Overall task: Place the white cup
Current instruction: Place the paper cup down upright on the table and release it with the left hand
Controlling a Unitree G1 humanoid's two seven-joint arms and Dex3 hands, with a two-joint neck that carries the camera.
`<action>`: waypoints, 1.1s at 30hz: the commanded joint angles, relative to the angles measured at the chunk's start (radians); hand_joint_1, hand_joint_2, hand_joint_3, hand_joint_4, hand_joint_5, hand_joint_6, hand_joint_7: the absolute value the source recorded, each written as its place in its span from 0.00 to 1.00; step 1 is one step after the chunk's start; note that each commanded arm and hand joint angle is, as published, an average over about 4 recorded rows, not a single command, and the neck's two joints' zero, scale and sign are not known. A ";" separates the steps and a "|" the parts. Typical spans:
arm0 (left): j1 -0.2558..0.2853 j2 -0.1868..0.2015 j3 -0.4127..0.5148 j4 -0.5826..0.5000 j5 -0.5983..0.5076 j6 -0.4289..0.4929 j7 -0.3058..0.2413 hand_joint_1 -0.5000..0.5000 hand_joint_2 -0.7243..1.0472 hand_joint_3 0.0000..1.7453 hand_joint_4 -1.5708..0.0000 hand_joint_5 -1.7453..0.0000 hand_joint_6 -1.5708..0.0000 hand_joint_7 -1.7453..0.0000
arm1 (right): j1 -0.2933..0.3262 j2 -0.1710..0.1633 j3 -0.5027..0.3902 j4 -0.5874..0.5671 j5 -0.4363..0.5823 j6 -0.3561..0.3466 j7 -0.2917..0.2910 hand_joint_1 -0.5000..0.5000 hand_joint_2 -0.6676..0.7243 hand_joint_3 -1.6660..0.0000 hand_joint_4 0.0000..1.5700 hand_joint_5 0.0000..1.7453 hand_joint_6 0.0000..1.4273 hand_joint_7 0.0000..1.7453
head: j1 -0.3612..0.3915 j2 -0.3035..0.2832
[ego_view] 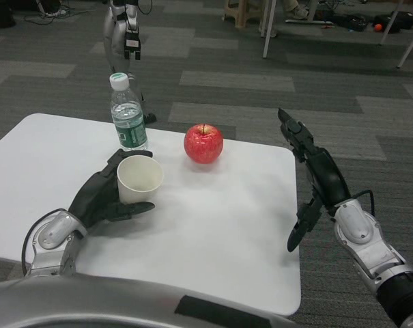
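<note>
At the table's left, the left hand (100, 195) grips the white cup (139, 179), its black fingers (132, 208) wrapped around the cup's far side by the rim while the thumb lies along the near side. Held so, the cup stands upright with its open mouth facing up, over the white table (220, 225); whether its base touches the tabletop cannot be told. Just beyond the fingertips of that hand stands a clear water bottle (128, 115) with a white cap and a green label, upright, close behind the cup. Further right, near the table's far edge, sits a red apple (203, 143), apart from both the cup and the bottle. Off the table's right edge hangs the right hand (317, 179), holding nothing, its fingers spread: some stretch up and away toward the floor beyond the table, the thumb points down beside the table edge. Grey carpet tiles (274, 82) lie behind.
</note>
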 commanded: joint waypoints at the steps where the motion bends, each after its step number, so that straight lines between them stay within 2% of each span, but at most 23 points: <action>1: 0.028 -0.010 -0.020 0.035 0.009 0.040 -0.003 0.00 1.00 0.05 1.00 0.24 1.00 0.56 | 0.006 -0.001 -0.008 -0.002 0.003 -0.001 -0.006 0.00 1.00 1.00 0.00 0.00 0.00 0.00 | 0.002 -0.002; 6: 0.031 -0.012 -0.018 0.030 0.012 0.035 -0.003 0.00 1.00 0.05 1.00 0.18 1.00 0.56 | 0.006 -0.001 -0.008 -0.002 0.004 -0.001 -0.006 0.01 1.00 1.00 0.00 0.00 0.00 0.00 | 0.005 -0.004; 22: 0.043 -0.011 -0.005 0.037 0.037 0.030 -0.003 0.00 1.00 0.05 1.00 0.18 1.00 0.56 | 0.006 0.001 -0.008 -0.001 0.003 -0.002 -0.009 0.01 1.00 1.00 0.00 0.00 0.00 0.00 | 0.017 -0.012; 27: 0.054 -0.011 -0.001 0.065 0.054 0.020 -0.004 0.00 1.00 0.05 1.00 0.18 1.00 0.56 | 0.006 0.001 -0.008 -0.001 0.004 -0.002 -0.009 0.00 1.00 1.00 0.00 0.00 0.00 0.00 | 0.024 -0.017; 33: 0.070 -0.011 0.020 0.115 0.093 -0.008 -0.005 0.00 1.00 0.05 1.00 0.12 1.00 0.56 | 0.006 0.001 -0.008 -0.001 0.005 -0.002 -0.009 0.02 1.00 1.00 0.00 0.00 0.00 0.00 | 0.037 -0.023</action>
